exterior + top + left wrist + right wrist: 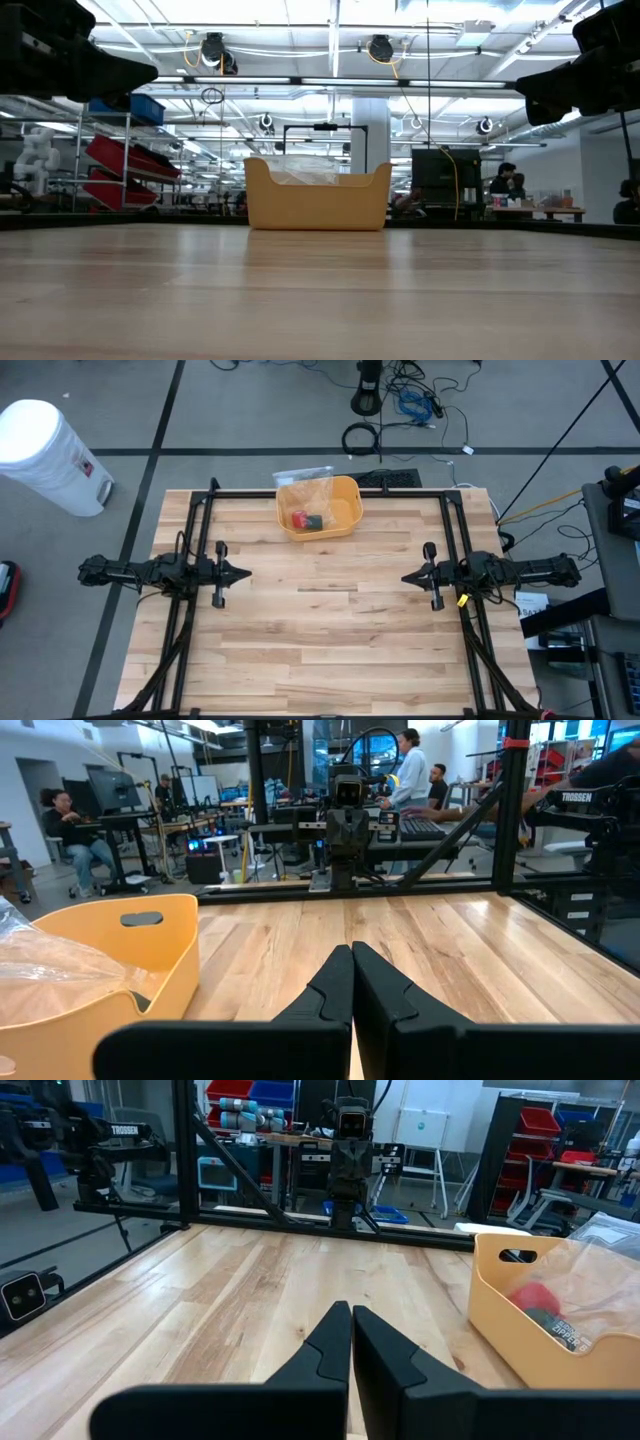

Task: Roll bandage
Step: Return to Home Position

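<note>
The red bandage (299,518) lies sealed inside a clear zip bag (305,485), and the bag sits in the yellow bin (350,500) at the far edge of the wooden table (320,650), midway between the two arms. The bag does not sit fully down: its upper part stands above the bin's rim and leans toward the far side. Any trouble from here would probably start there, since a knock to the bin or the springy plastic relaxing could tip the bag out over the back. Neither arm looks placed to cause that. The left gripper (247,572) hangs at the left side of the table and the right gripper (404,577) at the right, each with its two fingers pressed together on nothing, tips pointing across at each other, both well apart from the bin. The bare boards between them hold nothing to snag. The likelier hazards are the black frame (240,493) running just beside the bin, which a wide swing could clip, and the two arms meeting if both reached inward at once. Off the table, a white drum (45,455) stands on the floor past the left far corner and cables (400,405) trail beyond the far edge. A seated person (68,825) and a standing person (408,768) are busy farther back in the room.
</note>
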